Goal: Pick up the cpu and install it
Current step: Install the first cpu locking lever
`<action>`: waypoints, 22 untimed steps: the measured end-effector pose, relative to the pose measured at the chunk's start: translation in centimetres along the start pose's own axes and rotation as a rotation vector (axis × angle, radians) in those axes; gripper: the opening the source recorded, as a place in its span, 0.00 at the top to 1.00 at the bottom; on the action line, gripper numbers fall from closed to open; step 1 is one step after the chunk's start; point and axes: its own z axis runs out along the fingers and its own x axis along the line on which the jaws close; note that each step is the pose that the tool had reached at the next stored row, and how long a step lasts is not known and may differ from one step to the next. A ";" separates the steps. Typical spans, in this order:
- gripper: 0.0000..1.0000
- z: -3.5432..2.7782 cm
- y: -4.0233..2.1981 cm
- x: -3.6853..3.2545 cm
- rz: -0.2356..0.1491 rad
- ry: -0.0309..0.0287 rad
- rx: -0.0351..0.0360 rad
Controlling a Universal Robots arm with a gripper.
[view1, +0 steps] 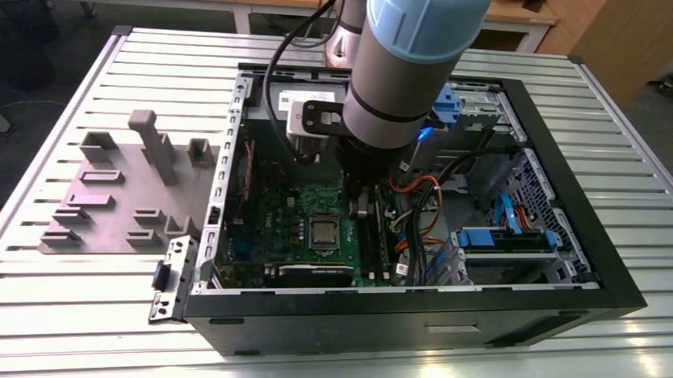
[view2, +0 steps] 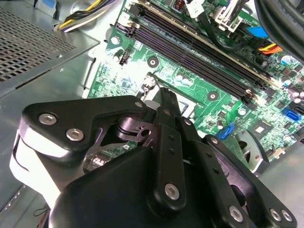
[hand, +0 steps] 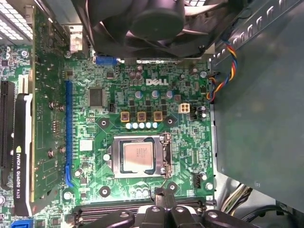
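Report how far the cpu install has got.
Done, by the look of it: the cpu lies flat in its socket on the motherboard. In hand: nothing visible; the gripper hovers beside the socket, near the memory slots. Left: I cannot tell whether the socket frame is latched.

Bright, even overhead light; exterior view soft, shadows faint.

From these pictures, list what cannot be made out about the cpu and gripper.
- Whether the cpu is fully seated: too small in the exterior view.
- The gripper fingertips: its own body covers them in the second wrist view.
- The arm hides the motherboard behind it in the exterior view.
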 end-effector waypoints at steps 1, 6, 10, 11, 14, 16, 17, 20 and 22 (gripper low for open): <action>0.89 0.04 0.00 0.04 0.000 0.0001 0.0000; 0.89 0.34 -0.03 0.27 -0.002 0.0002 -0.0002; 0.89 0.46 -0.04 0.52 -0.002 0.0001 -0.0002; 0.89 0.46 -0.04 0.56 -0.002 0.0002 -0.0003; 0.89 0.45 -0.05 0.73 -0.003 0.0005 -0.0003; 0.89 0.44 -0.05 0.85 -0.003 0.0007 -0.0004; 0.89 0.44 -0.05 0.91 -0.003 0.0007 -0.0004; 0.89 0.41 -0.05 1.14 -0.003 0.0011 -0.0004; 0.89 0.39 -0.04 1.31 -0.003 0.0012 -0.0004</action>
